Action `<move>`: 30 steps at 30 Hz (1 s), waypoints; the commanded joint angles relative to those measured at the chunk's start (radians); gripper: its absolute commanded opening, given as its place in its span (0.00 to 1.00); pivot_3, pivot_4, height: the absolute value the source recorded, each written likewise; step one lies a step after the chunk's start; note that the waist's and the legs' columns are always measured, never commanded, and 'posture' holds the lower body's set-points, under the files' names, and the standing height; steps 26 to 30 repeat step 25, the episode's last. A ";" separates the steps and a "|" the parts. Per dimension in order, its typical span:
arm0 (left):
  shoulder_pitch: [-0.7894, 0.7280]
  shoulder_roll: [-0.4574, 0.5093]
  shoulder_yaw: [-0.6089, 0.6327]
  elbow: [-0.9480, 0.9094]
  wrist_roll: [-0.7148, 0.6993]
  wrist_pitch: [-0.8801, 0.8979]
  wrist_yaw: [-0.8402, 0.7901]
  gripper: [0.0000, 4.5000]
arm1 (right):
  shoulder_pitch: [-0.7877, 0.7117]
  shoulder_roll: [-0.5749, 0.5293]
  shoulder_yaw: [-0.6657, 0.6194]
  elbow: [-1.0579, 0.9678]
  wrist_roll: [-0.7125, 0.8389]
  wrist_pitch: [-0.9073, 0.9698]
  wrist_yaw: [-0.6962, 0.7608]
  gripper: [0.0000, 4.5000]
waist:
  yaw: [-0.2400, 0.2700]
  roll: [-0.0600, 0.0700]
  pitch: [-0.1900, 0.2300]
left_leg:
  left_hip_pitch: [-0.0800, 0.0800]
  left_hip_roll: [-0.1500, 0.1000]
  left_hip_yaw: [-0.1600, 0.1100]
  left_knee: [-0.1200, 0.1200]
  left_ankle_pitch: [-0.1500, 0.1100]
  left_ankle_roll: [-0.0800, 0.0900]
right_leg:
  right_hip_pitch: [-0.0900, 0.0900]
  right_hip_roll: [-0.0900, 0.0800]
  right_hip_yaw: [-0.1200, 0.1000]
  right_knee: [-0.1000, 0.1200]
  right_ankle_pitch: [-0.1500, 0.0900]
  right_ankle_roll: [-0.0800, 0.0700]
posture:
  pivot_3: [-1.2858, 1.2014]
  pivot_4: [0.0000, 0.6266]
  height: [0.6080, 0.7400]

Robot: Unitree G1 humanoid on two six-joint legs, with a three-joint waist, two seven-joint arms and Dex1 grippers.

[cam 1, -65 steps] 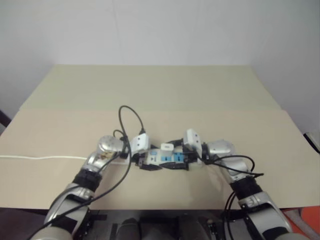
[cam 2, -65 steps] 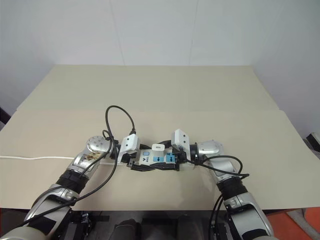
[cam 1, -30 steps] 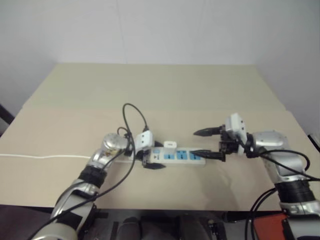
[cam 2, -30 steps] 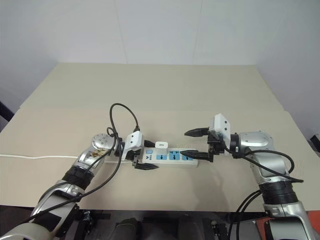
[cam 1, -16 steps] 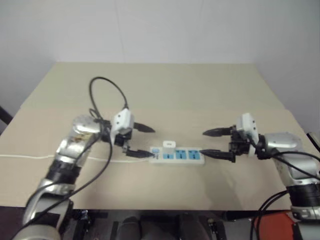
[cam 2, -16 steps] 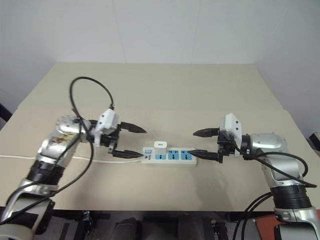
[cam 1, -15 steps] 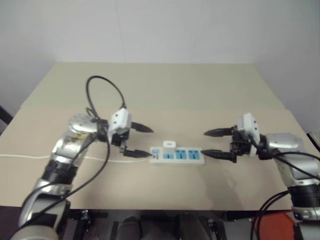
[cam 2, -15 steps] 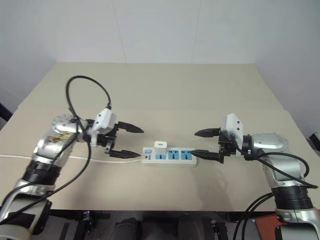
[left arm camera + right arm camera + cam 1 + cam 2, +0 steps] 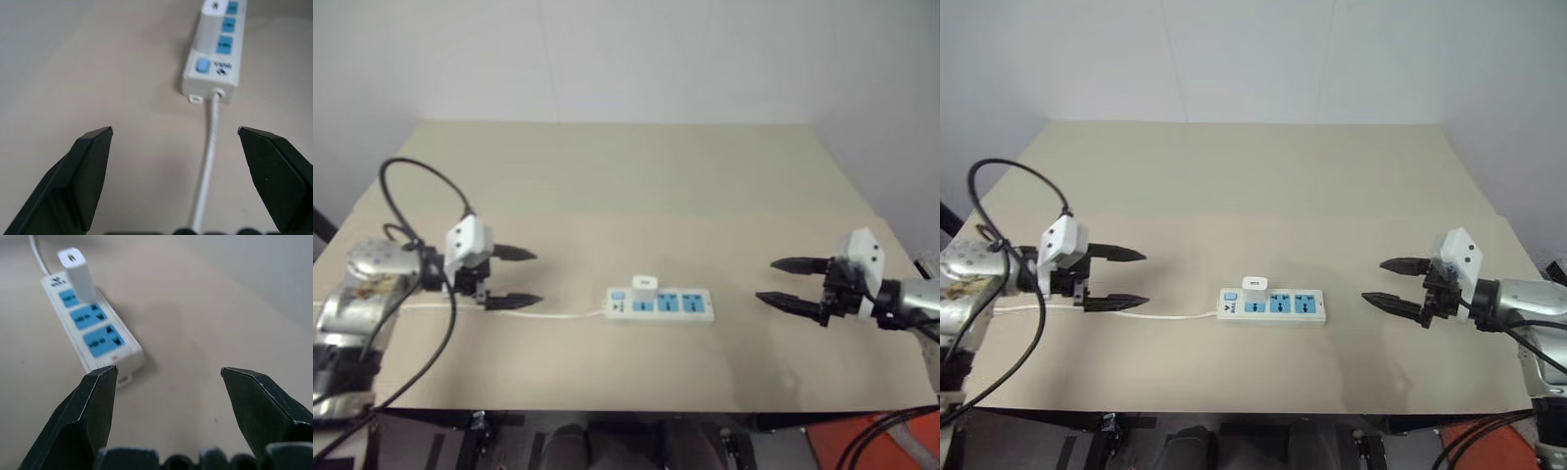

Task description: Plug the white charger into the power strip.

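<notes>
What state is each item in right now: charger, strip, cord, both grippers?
white charger: upright, plugged into the socket nearest the switch.
power strip: flat on the table, two sockets free.
cord: lying on the table, running off left.
left gripper: open, empty.
right gripper: open, empty.

A: Background only, quick. Surface?
B: Beige table (image 9: 636,176), matte, bare over its whole far half. A straight seam (image 9: 724,212) runs left to right across it, and the near part sticks out wider than the far part on both sides.
A: Behind it?
B: Plain white wall (image 9: 705,49), with a faint vertical panel line (image 9: 545,59) left of centre.
A: Anything off the table?
B: An orange object (image 9: 847,446) below the near right corner, can't tell what it is. A dark bar (image 9: 321,223) at the left edge, beside the table, cut off by the frame.
</notes>
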 commanded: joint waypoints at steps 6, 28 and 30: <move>0.070 0.008 0.062 -0.119 -0.054 0.046 0.066 1.00 | 0.044 -0.004 -0.041 -0.052 0.005 -0.012 -0.049 0.89 | 0.002 0.000 0.000 | 0.001 0.000 0.000 0.000 0.000 0.000 | 0.000 0.000 0.000 0.001 -0.001 0.002 | 0.52 0.24 1.00; 0.019 -0.016 0.025 -0.093 -0.055 0.041 0.094 1.00 | 0.029 -0.027 -0.040 -0.056 -0.004 -0.001 -0.094 0.89 | 0.001 0.000 0.001 | 0.001 0.000 0.001 0.000 0.000 0.000 | 0.000 0.000 0.001 0.000 -0.001 0.002 | 0.52 0.24 1.00; 0.019 -0.016 0.025 -0.093 -0.055 0.041 0.094 1.00 | 0.029 -0.027 -0.040 -0.056 -0.004 -0.001 -0.094 0.89 | 0.001 0.000 0.001 | 0.001 0.000 0.001 0.000 0.000 0.000 | 0.000 0.000 0.001 0.000 -0.001 0.002 | 0.52 0.24 1.00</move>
